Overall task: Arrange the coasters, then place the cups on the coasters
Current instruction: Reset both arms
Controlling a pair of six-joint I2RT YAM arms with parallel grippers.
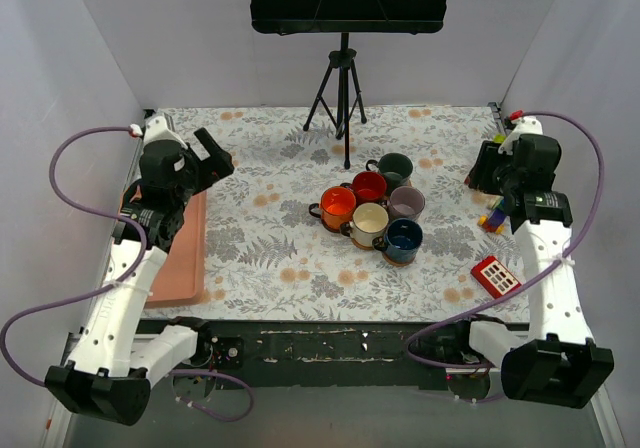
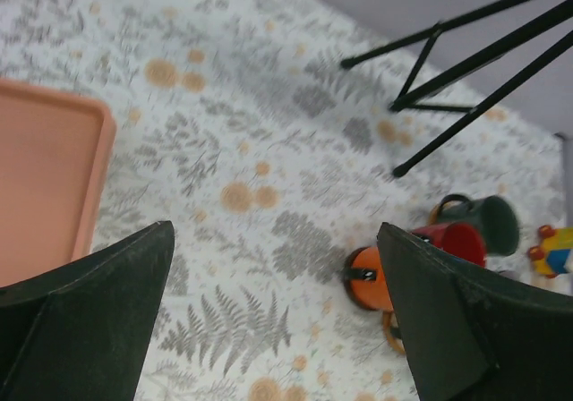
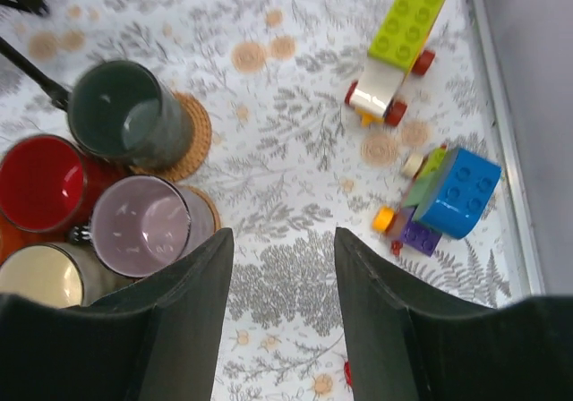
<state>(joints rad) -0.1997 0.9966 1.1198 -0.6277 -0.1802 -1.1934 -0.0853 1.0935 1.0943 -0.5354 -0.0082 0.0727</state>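
Six small handled cups stand bunched together near the middle of the leaf-patterned surface (image 1: pixel 262 243), a little toward its right edge. The dark green cup (image 3: pixel 124 115) is farthest back and sits on a woven tan rattan coaster (image 3: pixel 191 138). Just nearer, the translucent purple-grey cup (image 3: pixel 141 226) stands on a second woven coaster (image 3: pixel 209 206), of which only the rim shows. The red cup (image 1: pixel 369 185) is beside the green one, with the orange cup (image 1: pixel 338 206) to its left. The cream cup (image 1: pixel 369 223) and the dark blue cup (image 1: pixel 404 239) are closest to the near edge. I cannot make out the other coasters under them.

The left pincer (image 2: pixel 275 235) hangs over the left side of the surface, by the far end of the salmon-pink rectangular tray (image 1: pixel 185 263). Its jaws are spread wide, with nothing between them. The right pincer (image 3: pixel 283 244) hovers near the right edge, its jaws apart and empty, with the cup cluster on one side and the colourful toy blocks (image 3: pixel 452 191) on the other.
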